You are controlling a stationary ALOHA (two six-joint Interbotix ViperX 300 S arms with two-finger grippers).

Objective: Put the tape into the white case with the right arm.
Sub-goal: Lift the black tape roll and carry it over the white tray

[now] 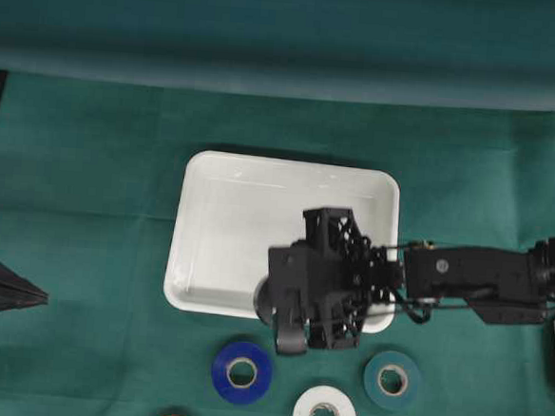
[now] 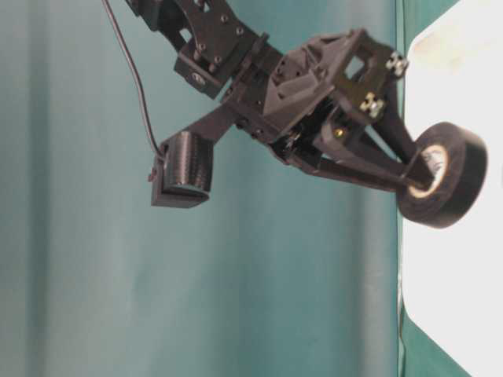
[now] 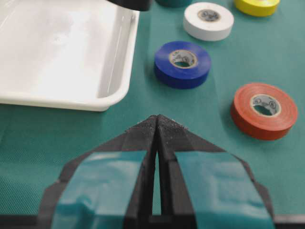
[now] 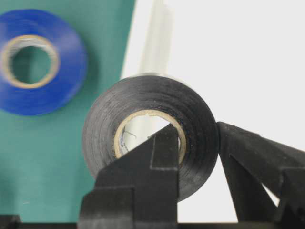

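My right tool (image 4: pixel 198 143) is clamped on the black tape (image 4: pixel 150 133), one finger through its core and the other outside. The roll's hole faces sideways, and it hangs over the white case (image 1: pixel 248 215) near its front rim. My left tool (image 3: pixel 157 125) sits closed, well away over the surface (image 3: pixel 209 114).

I am operating in a robotics test lab, not a home or shop. The counter (image 1: pixel 87 204) is fully draped in plain green cloth, and the same cloth forms a backdrop (image 1: pixel 289 37) behind it. Two fixed arms flank the workspace: the right arm (image 1: pixel 482 279) is all black, the left gripper (image 3: pixel 157 143) carries light-blue bands. The props are staged: a white case (image 1: pixel 221 195) and colour-sorted tape rolls, blue (image 1: pixel 242 372), white (image 1: pixel 325 413), teal (image 1: pixel 392 379).
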